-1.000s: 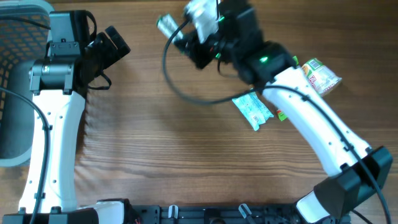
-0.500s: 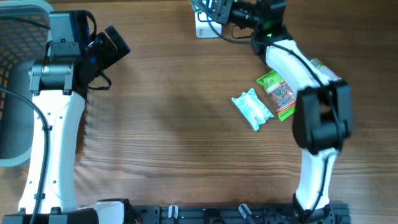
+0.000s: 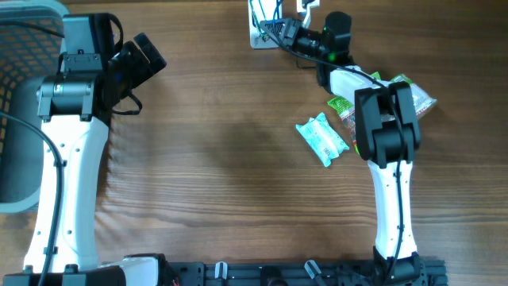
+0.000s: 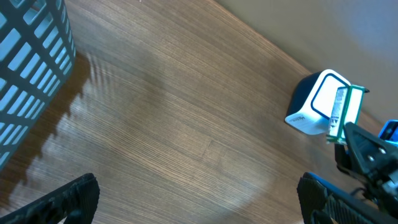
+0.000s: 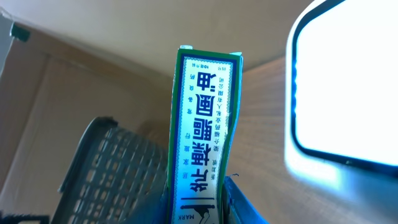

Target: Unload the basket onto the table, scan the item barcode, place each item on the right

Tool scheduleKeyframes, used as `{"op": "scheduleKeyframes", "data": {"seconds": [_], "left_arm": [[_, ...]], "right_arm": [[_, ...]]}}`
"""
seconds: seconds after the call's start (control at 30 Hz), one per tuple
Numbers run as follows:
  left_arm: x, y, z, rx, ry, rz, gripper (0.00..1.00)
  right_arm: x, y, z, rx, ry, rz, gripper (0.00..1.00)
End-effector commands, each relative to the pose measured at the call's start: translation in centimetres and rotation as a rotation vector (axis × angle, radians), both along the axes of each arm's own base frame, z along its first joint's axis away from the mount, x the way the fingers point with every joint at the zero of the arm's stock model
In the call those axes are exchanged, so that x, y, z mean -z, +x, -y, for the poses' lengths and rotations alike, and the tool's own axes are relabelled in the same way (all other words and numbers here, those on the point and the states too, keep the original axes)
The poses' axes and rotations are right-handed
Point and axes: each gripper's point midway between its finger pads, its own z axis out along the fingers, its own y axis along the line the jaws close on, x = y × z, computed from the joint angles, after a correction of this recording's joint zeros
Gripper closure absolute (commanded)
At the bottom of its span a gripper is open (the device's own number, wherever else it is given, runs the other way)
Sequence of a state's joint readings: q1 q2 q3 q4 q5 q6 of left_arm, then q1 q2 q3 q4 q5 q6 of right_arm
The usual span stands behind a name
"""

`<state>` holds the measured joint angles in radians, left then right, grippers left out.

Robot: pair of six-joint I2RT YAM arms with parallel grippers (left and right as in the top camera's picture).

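1. Green-edged and narrow, the box (image 5: 204, 130) stands up out of my right claw (image 5: 200, 205), its blue-and-white printed face turned to the wrist camera.
2. My right claw is clamped on the lower end of the box, with a blue pad (image 5: 241, 198) pressed to its side. The rest of the box rises clear above the fingers.
3. Just beside the box is the scanner (image 5: 339, 93), whose bright white window fills the right of my wrist view. A thin gap shows between the two here, so they look apart.
4. From above, my right claw (image 3: 295, 32) reaches to the far edge of the table (image 3: 214, 183), right by the scanner (image 3: 260, 30).
5. My left claw (image 4: 196, 186) hangs with its fingers wide apart and nothing between them, near the basket (image 4: 31, 74) and well apart from the box (image 4: 346, 111).
6. A pale packet (image 3: 322, 140) and a green packet (image 3: 346, 107) lie on the wood beside my right arm.
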<state>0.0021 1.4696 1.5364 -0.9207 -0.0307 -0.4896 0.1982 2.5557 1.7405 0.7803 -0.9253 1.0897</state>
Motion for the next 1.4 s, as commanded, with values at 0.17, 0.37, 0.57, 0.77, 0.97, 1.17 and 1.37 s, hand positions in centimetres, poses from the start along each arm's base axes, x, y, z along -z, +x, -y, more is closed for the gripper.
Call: {"op": "scheduleKeyframes", "data": {"seconds": [0.17,0.37,0.57,0.77,0.97,1.17,1.37], "left_arm": [[-1.2,-0.1,-0.1,0.012,0.01,0.033,0.0],[-1.2,-0.1,-0.1,0.012,0.01,0.033,0.0],[-1.2,-0.1,-0.1,0.012,0.01,0.033,0.0],[-1.2,-0.1,-0.1,0.012,0.01,0.033,0.0],[-1.2,-0.1,-0.1,0.012,0.01,0.033,0.0],[-1.2,-0.1,-0.1,0.012,0.01,0.033,0.0],[-1.2,-0.1,-0.1,0.012,0.01,0.033,0.0]], "right_arm": [[-0.1,3.0,0.7,0.131,0.01,0.032,0.86],[0.6,2.8,-0.1,0.127,0.0,0.008,0.85],[1.7,3.0,0.0,0.146,-0.027,-0.025,0.85],[0.8,2.5,0.0,0.099,-0.009,0.007,0.92],[-4.4,1.1,1.1,0.005,0.127,0.084,0.95],[-9.3,0.0,0.9,-0.042,0.092,0.117,0.95],[-14.1,-2.3,1.0,-0.047,-0.081,0.11,0.95]]}}
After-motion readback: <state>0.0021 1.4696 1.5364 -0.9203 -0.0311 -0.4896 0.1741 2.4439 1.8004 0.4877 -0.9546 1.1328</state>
